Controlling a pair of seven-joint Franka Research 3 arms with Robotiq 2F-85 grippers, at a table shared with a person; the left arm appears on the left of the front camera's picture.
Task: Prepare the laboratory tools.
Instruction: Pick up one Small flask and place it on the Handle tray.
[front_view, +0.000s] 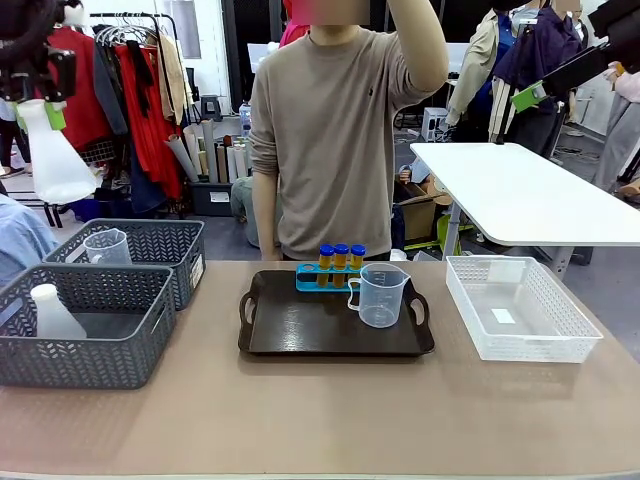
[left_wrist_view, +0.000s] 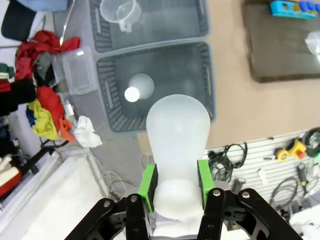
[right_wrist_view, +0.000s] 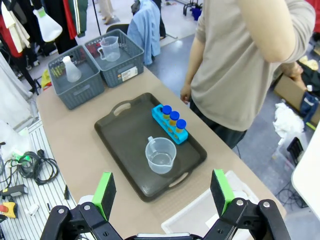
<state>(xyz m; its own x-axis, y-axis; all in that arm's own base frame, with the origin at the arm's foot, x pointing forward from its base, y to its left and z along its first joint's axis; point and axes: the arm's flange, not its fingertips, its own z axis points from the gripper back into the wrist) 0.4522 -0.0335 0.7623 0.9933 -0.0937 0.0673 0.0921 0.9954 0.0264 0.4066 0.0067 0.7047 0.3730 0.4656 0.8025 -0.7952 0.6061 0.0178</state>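
Note:
High above the table's left side, my left gripper (front_view: 38, 108) is shut on the neck of a frosted white conical flask (front_view: 55, 155), which hangs body down. In the left wrist view the green pads (left_wrist_view: 147, 182) clamp the flask (left_wrist_view: 177, 130) over the grey baskets. A dark tray (front_view: 300, 335) at the table's middle carries a blue rack with three blue-capped amber tubes (front_view: 340, 258) and a clear handled measuring beaker (front_view: 380, 295). My right gripper (front_view: 528, 97) hovers open and bare at the upper right; its wrist view looks across at the tray (right_wrist_view: 125, 130).
Two grey mesh baskets stand at the left: the near one (front_view: 90, 345) holds another flask (front_view: 55, 312), the far one (front_view: 165, 245) a clear beaker (front_view: 107, 246). A white mesh basket (front_view: 520, 310) sits at the right. A person stands behind the tray, one arm raised.

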